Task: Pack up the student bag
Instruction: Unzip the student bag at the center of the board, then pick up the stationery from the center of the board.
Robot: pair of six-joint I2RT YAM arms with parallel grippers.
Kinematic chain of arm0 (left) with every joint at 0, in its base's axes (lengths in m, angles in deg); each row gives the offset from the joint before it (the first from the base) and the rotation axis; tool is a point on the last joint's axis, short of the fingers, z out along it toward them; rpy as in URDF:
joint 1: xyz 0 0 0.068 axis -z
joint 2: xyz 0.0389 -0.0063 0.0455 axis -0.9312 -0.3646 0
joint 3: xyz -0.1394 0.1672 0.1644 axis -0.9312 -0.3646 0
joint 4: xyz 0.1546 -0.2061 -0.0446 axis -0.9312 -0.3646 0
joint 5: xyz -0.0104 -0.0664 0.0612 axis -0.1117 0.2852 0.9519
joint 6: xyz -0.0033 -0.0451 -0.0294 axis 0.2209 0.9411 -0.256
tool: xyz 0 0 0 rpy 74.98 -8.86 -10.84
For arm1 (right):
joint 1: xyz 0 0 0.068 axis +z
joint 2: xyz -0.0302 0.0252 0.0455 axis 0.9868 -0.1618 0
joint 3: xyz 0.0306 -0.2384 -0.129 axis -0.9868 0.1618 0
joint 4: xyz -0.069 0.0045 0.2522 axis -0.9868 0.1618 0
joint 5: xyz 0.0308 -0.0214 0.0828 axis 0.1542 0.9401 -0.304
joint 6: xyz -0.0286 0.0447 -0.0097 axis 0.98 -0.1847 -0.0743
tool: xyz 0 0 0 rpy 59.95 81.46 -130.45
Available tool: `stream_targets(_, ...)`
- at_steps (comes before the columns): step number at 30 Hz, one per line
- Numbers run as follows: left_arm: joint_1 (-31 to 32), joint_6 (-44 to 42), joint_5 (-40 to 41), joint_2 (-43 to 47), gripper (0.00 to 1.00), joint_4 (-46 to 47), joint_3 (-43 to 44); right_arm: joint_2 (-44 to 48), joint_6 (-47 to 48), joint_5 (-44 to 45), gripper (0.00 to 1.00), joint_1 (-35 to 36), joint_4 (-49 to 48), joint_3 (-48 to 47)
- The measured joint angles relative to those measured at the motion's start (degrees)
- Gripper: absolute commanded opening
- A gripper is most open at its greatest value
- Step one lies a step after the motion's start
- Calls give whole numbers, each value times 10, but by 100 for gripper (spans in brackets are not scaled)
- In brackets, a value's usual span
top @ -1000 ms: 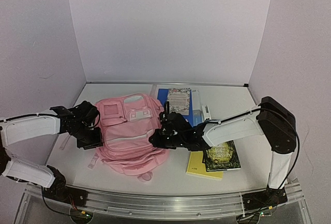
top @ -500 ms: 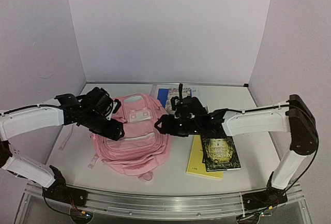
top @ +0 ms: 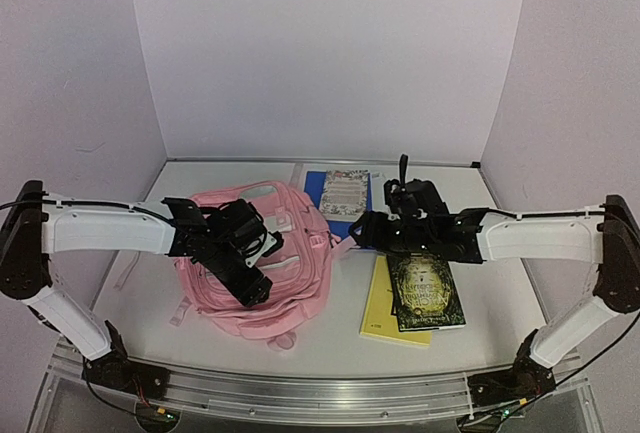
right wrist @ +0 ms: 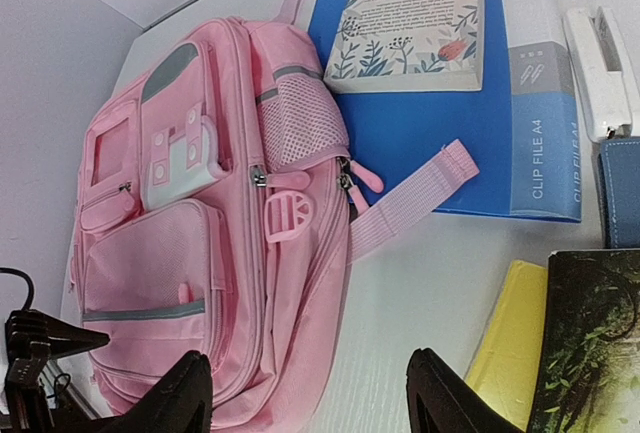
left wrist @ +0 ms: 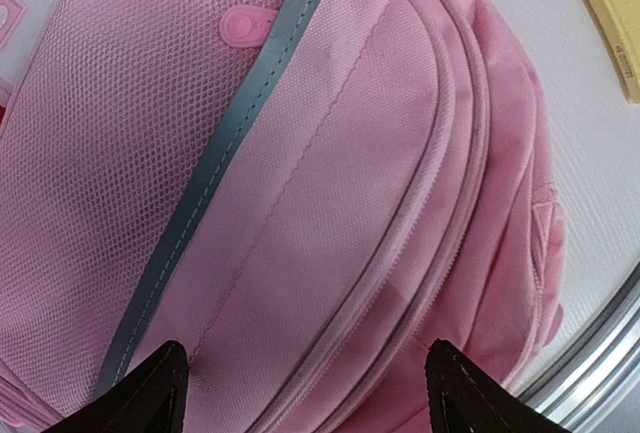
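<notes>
The student bag (top: pixel 292 303) lies flat on the table, pink with pale patches, front pockets up. In the right wrist view the bag (right wrist: pixel 200 253) fills the left side, a pink strap (right wrist: pixel 410 198) trailing onto the blue folder. My left gripper (top: pixel 255 288) hovers over the bag's front. Its jaws stand open above the zipped seams (left wrist: pixel 430 223), with only fabric below them and nothing gripped (left wrist: pixel 305 393). My right gripper (top: pixel 362 235) is off the bag's right edge, open and empty (right wrist: pixel 310 393), over the bag's side and bare table.
A floral book (right wrist: pixel 405 18) lies on a blue clip file (right wrist: pixel 440 143) to the right of the bag's back half. A white stapler (right wrist: pixel 605 73) sits to their right. A yellow book (top: pixel 380 315) with a dark green book (top: pixel 427 293) on it lies at the right front.
Both grippers have opened and let go of the bag. The left arm swung right over the bag's front. The right arm pulled back to the right, off the bag.
</notes>
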Motion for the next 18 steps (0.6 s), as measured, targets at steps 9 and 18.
stream_targets(9, 8, -8, 95, -38, 73, -2, 15, 14, -1, 0, 66, -1, 0, 5)
stream_targets(18, 13, 11, 159, -36, 63, -16, 29, 14, -4, 0, 66, -2, 1, 14)
